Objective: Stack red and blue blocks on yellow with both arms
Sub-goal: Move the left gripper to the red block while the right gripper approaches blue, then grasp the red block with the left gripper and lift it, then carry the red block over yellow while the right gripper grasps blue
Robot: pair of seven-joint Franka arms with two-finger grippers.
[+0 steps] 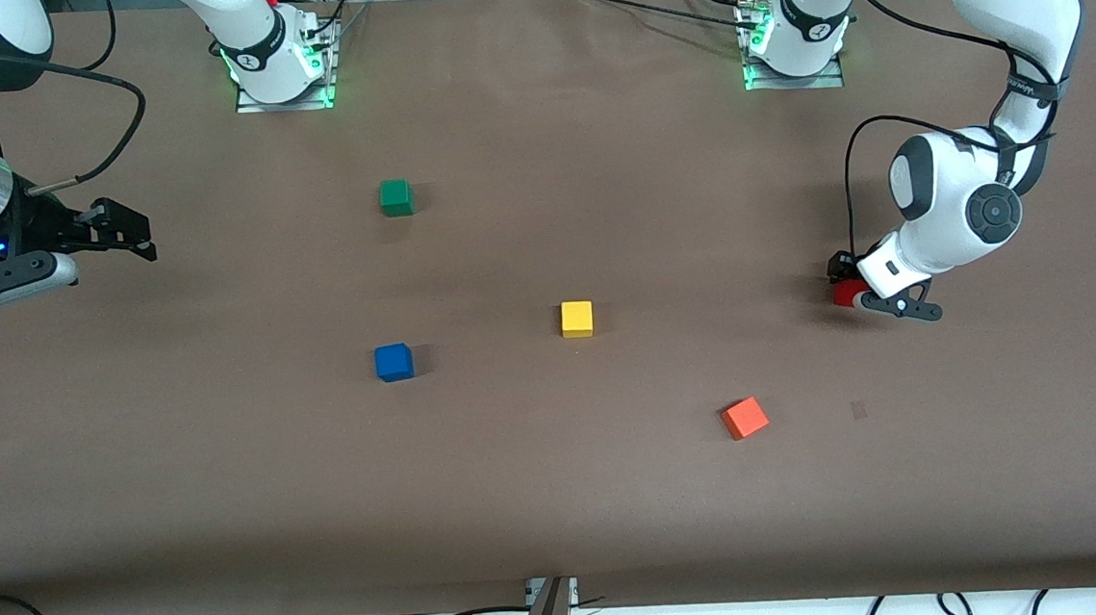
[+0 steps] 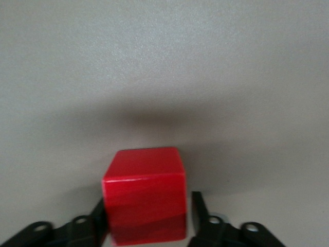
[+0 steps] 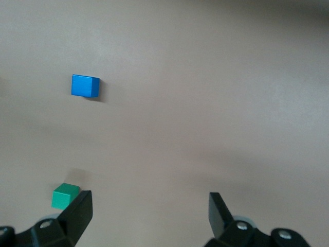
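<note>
Blue block (image 1: 395,362) and yellow block (image 1: 577,318) on surface (image 1: 561,499), apart, mid-table. Left claw (image 1: 858,294) low at left arm's end, closing on red block (image 2: 145,194) — lift straight, centre over yellow before release. Right claw (image 3: 149,213) wide open, empty — waits.

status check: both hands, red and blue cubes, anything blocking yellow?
Left hand closing on red cube, down at table. Right hand open, waiting above its table end. Blue cube untouched. Yellow cube bare on top, nothing around it.
</note>
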